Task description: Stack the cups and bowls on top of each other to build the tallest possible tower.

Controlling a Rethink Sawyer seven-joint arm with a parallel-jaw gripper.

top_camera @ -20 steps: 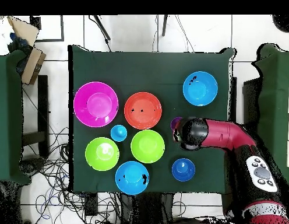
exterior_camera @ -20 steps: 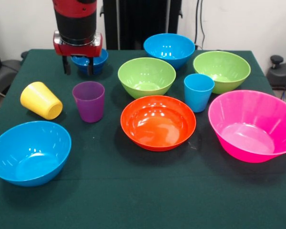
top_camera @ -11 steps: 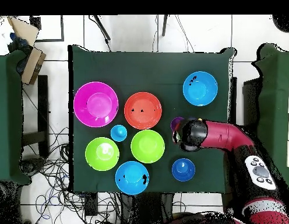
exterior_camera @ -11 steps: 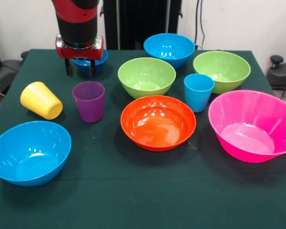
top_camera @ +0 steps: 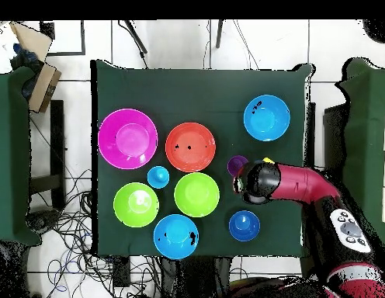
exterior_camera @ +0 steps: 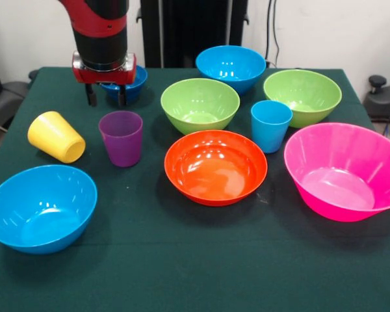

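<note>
Claw (exterior_camera: 104, 96) sits a touch lower in the front view than half a second ago; in the overhead view more of the purple cup (exterior_camera: 121, 138) is uncovered. Nothing on the tabletop (exterior_camera: 182, 260) has shifted.

Claw fingers are apart, empty, hanging in front of the small dark blue bowl (exterior_camera: 131, 84) and just up-left of the purple cup.

Step in hand, my read: lining up on a cup, probably purple or the yellow cup (exterior_camera: 56, 136). No stack started yet.
- Purple stands upright, mouth up: centre the claw over the rim, one finger inside, one outside, then come straight down.
- Yellow lies tipped on its side at 9 o'clock of purple, mouth facing up-left; it would need a side pinch and may roll.
- Keep clear of the dark blue bowl right behind the fingers.

Containers, all look empty:
- Near light blue bowl (exterior_camera: 40, 207) at 7 o'clock of purple.
- Orange bowl (exterior_camera: 216, 166) at 3 o'clock of purple.
- Lime green bowl (exterior_camera: 200, 104) at 12 o'clock of orange; far light blue bowl (exterior_camera: 231, 67) behind it.
- Light blue cup (exterior_camera: 271, 125) upright, just in front of the second lime green bowl (exterior_camera: 302, 96).
- Pink bowl (exterior_camera: 344, 170) at 3 o'clock of orange; widest, likely the base.
</note>
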